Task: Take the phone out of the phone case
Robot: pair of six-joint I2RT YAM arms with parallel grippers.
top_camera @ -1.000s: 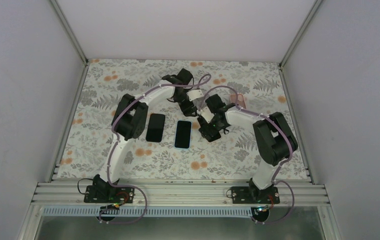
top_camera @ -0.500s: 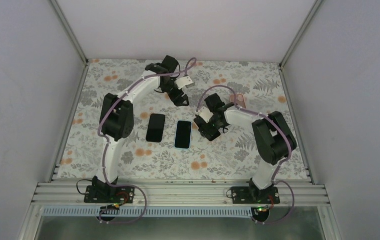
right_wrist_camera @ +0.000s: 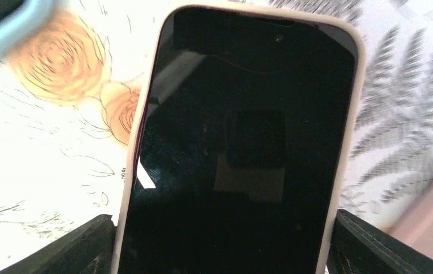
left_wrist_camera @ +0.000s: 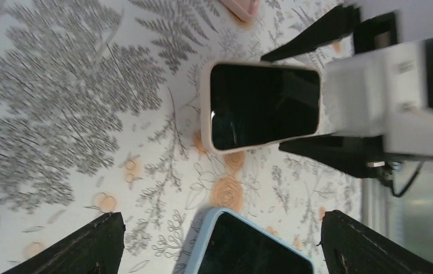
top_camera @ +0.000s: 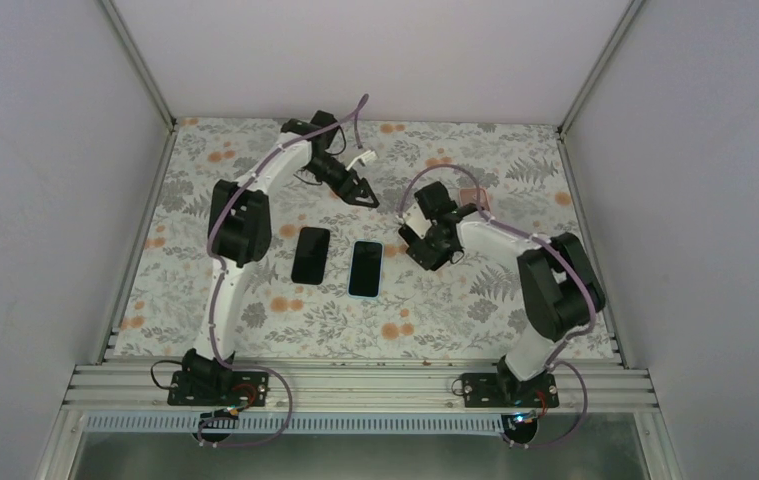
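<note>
Evidently the right hand clamps the phone by one end, case on, probably leaving the far end free for the left hand, spread wide nearby.

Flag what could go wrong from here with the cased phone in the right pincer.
1. The right pincer grips the cream-cased phone by one end only. Most of it sticks out, so it may twist or slip when pulled.
2. The blue-cased phone lies close by on the table; a drop could strike it.
3. The left pincer is open and apart from the held phone; closing in beside the right pincer risks a bump.
</note>
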